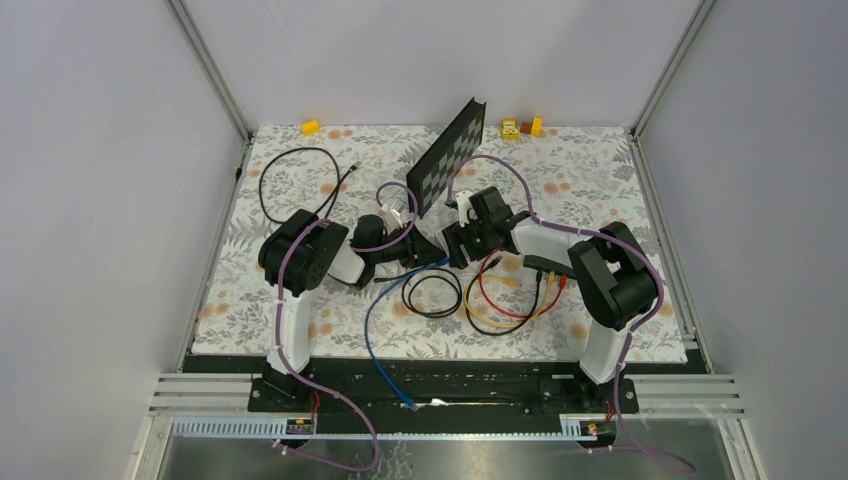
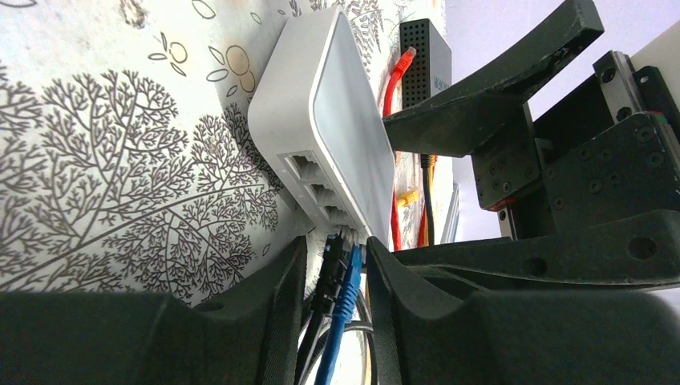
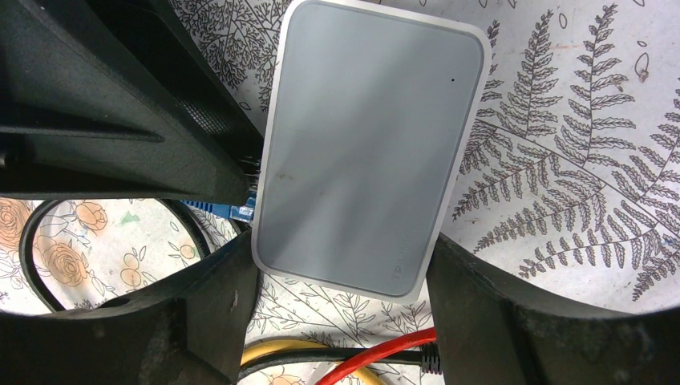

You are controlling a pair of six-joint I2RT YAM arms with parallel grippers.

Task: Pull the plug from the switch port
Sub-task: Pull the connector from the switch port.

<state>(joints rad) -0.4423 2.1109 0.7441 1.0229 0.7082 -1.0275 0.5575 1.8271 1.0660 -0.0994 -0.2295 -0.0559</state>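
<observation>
pale grey switch (image 3: pixel 369 136): lay flat on the floral mat (image 1: pixel 600 180) at mid-table, between my 2 wrists and near the low end of the tilted checkered board (image 1: pixel 450 155).
right gripper (image 3: pixel 343 261): my 2 fingers straddled 1 short end of the pale grey switch, pressed against both long sides and clamping it.
left gripper (image 2: pixel 337 253): my 2 fingers stood narrowly apart around the blue plug (image 2: pixel 350 277) and the black plug (image 2: pixel 327 277); I could not tell whether they pinched them.
ports: a row ran along the narrow edge facing my left gripper; the 2 plugs sat side by side in the end ones.
behind the switch: a black box (image 2: pixel 425 48) stood with a red cable (image 2: pixel 391 88) reaching it.
</observation>
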